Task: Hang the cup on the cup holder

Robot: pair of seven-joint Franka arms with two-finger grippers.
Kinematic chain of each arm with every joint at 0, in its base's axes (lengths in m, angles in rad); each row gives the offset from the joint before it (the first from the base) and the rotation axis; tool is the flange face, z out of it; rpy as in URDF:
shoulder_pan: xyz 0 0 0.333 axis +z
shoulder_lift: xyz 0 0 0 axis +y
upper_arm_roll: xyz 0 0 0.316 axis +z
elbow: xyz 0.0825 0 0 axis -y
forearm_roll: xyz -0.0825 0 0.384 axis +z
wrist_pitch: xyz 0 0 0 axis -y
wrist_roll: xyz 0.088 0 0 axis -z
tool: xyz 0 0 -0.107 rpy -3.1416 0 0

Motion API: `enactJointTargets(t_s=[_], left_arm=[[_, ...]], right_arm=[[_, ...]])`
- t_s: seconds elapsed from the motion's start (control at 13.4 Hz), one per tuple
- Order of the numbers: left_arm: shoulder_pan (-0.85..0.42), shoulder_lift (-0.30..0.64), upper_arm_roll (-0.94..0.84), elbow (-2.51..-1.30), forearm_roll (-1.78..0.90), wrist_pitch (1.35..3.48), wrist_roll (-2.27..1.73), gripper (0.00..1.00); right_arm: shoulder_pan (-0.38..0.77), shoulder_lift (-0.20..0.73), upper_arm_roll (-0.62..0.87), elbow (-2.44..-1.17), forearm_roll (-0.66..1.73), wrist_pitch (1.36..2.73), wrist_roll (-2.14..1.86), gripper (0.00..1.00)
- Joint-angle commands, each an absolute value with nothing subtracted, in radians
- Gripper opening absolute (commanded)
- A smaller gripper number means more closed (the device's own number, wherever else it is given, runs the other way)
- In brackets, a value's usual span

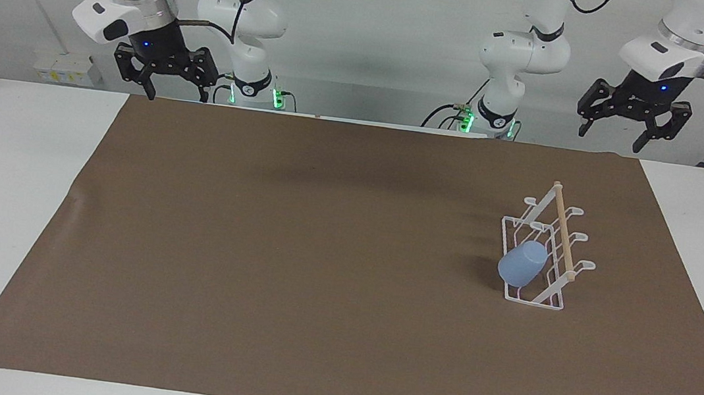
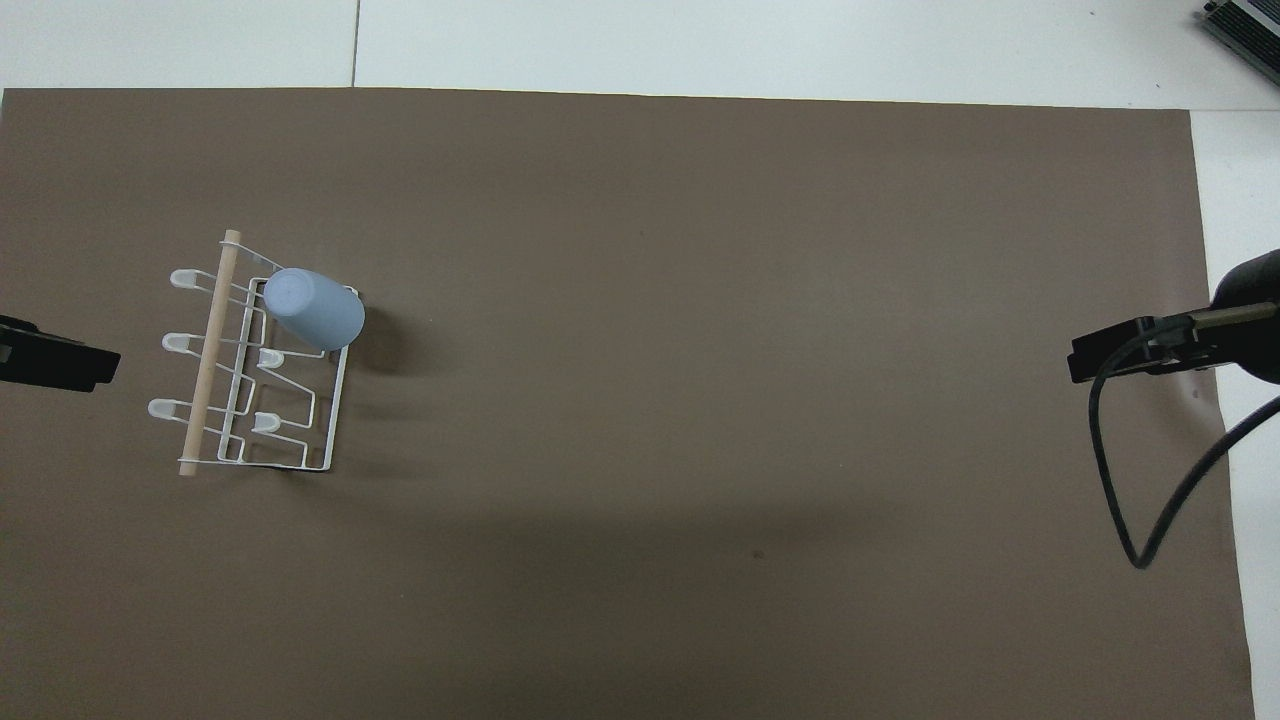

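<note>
The little light blue cup [image 1: 523,263] is hanging upside down and tilted on one of the slanted prongs of the cup holder [image 1: 544,253], at the end of the rack farthest from the robots. The holder's a white wire rack with a wooden dowel [image 1: 564,231] along the top, sitting on the brown mat toward the left arm's end of the table.
</note>
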State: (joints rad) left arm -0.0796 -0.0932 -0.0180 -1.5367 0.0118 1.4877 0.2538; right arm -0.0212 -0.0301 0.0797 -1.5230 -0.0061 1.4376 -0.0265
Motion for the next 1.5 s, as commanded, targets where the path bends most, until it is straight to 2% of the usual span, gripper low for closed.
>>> enactJointTargets(t_s=[0.0, 0.22, 0.37, 1.42], left_arm=[[-0.138, -0.100, 0.055, -1.566, 0.005, 1.542, 0.242, 1.00], [-0.069, -0.020, 0.037, -1.499, -0.015, 1.502, 0.245, 1.00], [-0.057, -0.002, 0.011, -1.471, -0.040, 1.505, 0.245, 1.00], [-0.077, -0.061, 0.074, -1.537, -0.029, 1.508, 0.220, 1.00]], right_arm=[[-0.044, -0.055, 0.086, -1.551, -0.005, 1.440, -0.012, 1.00], [-0.044, -0.055, 0.086, -1.551, -0.005, 1.442, -0.009, 1.00], [-0.044, -0.055, 0.086, -1.551, -0.003, 1.442, -0.009, 1.00], [-0.043, -0.055, 0.087, -1.551, -0.005, 1.445, 0.086, 1.00]])
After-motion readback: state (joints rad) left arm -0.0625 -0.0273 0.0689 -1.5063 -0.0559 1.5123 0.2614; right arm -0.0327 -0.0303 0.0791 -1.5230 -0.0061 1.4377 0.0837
